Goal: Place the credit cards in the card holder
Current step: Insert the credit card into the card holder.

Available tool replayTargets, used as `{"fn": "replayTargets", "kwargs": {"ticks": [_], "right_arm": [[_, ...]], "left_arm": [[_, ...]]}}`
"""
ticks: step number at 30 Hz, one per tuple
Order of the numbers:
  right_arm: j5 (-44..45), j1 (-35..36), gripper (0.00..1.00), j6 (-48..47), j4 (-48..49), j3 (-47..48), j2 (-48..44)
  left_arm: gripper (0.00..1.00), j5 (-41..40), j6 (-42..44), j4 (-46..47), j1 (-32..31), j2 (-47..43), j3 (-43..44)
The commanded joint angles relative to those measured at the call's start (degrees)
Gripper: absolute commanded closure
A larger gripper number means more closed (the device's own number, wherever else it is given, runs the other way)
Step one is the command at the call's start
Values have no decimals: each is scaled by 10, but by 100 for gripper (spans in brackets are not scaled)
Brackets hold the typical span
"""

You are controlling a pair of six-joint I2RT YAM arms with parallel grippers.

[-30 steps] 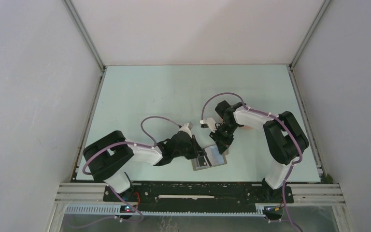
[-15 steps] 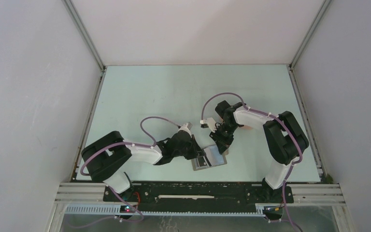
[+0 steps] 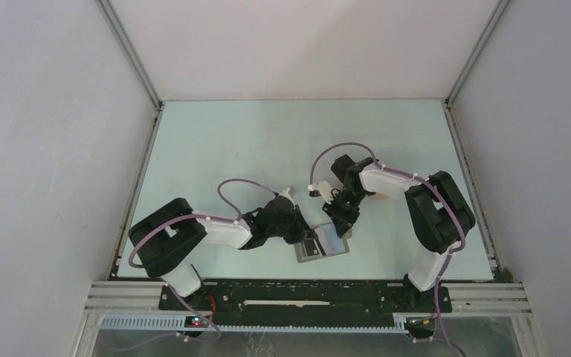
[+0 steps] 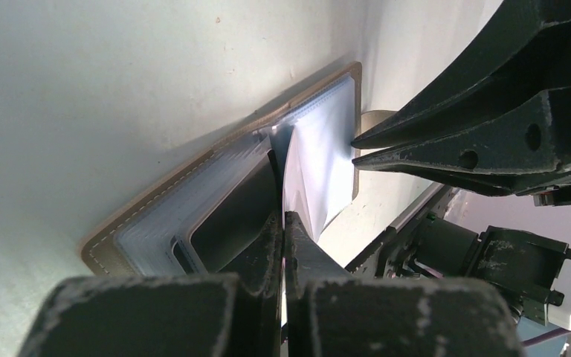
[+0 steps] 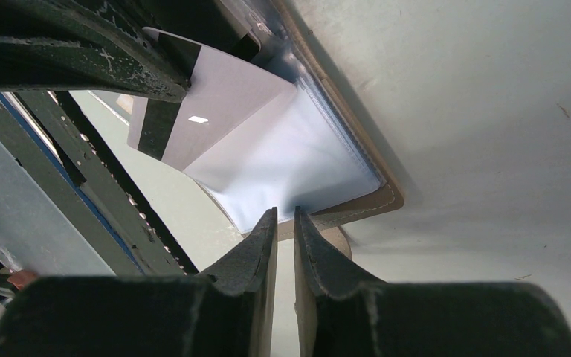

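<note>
Credit card point(image 5: 219, 104), pale with a dark stripe, sits in the shut jaws of the left gripper point(image 4: 283, 220), tilted above the open card holder point(image 3: 334, 242) with its plain edge down at the mouth of a clear sleeve point(image 5: 305, 160). It looks light, stiff and slick, so a flat pinch near the striped edge suits it best, leaving the leading edge free to slide in. A hard push could buckle the soft sleeve. The stripe trails on the side away from the sleeve. I judge that the card's long axis runs along that stripe, so across the way it must slide. The holder lies open and flat on the table point(image 3: 268, 141) between the 2 arms, near their bases, its long axis running roughly left to right. The right gripper point(image 5: 283, 214) has narrow jaws at the holder's right edge. Whether they pinch the sleeve I cannot tell.
</note>
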Motion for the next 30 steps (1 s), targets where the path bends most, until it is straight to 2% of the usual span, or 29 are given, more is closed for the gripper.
{"fn": "replayTargets", "kwargs": {"ticks": [1,13,18,21,26,30], "right_arm": [[-4,6,78,5,-4,17,-24],[-6,5,75,7,-2,18,-36],[-24,1,62,4,2,17,-65],[-47,-6,58,-7,0,17,-88],[-112,-1,60,-49,5,-1,-146],[-156,33,64,-130,45,-53,-216]], "left_arm": [[100,13,13,-84,4,27,-1],[99,37,17,-68,8,62,16],[95,42,14,-53,10,67,14],[92,46,15,-46,12,69,12],[86,59,15,-30,16,71,9],[78,67,15,-17,21,71,4]]}}
